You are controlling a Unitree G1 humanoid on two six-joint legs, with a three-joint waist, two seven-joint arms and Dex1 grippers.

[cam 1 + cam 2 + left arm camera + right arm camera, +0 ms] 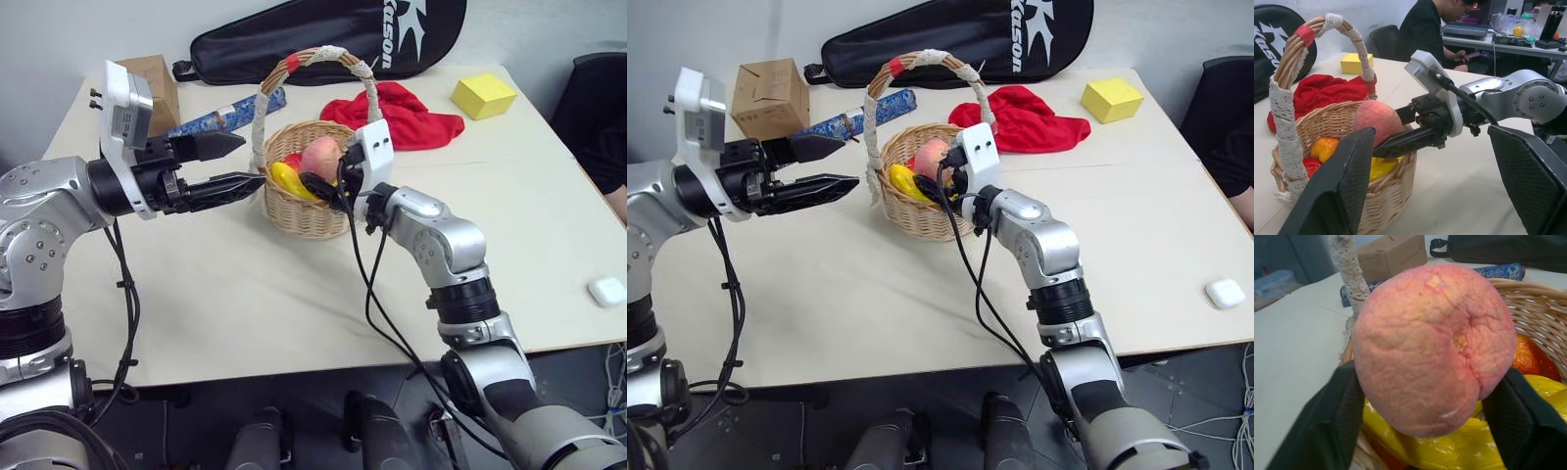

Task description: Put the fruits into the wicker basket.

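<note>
The wicker basket stands mid-table, its taped handle arching above it. Inside lie a yellow banana and an orange mango. A pinkish-red peach hangs just over the basket's rim, with my right gripper shut on it; in the right wrist view a finger presses each side of the peach. My left gripper hovers level beside the basket's left side, open, with nothing between its fingers.
Behind the basket lie a red cloth, a blue patterned roll, a cardboard box and a black racket bag. A yellow block sits far right, a white case near the right edge. A person sits beyond the table.
</note>
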